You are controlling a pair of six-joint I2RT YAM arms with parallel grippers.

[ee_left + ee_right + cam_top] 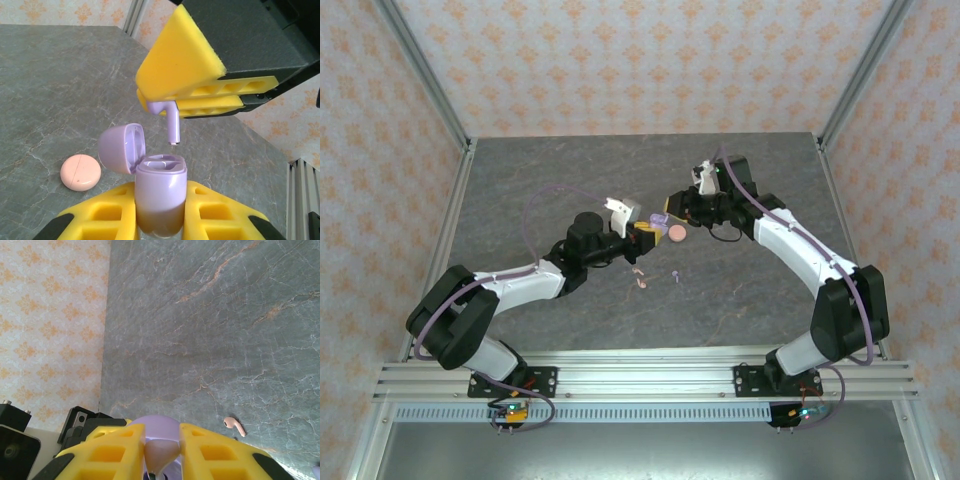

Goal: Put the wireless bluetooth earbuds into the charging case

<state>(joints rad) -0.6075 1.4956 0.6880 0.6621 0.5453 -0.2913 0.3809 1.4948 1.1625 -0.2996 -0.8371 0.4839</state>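
Note:
My left gripper (pixel 161 191) is shut on a lilac charging case (pixel 160 210) held upright, its lid (pixel 121 148) swung open to the left. Just above the case's open wells hangs a lilac earbud (pixel 174 125), stem pointing down and clear of the case. My right gripper (pixel 161 440) is shut on that earbud (pixel 160 456) at its head. In the top view both grippers meet over mid-table, left gripper (pixel 642 238) and right gripper (pixel 665 216). A pale pink earbud (pixel 234 425) lies loose on the table. A pink earbud (pixel 640 280) and a lilac earbud (pixel 676 274) lie nearer the arms' bases.
A shut round pink case (pixel 80 172) (pixel 675 235) lies flat on the grey stone table (pixel 540 180), just beside the grippers. Patterned walls and metal frame posts (pixel 425 75) close in the table on three sides.

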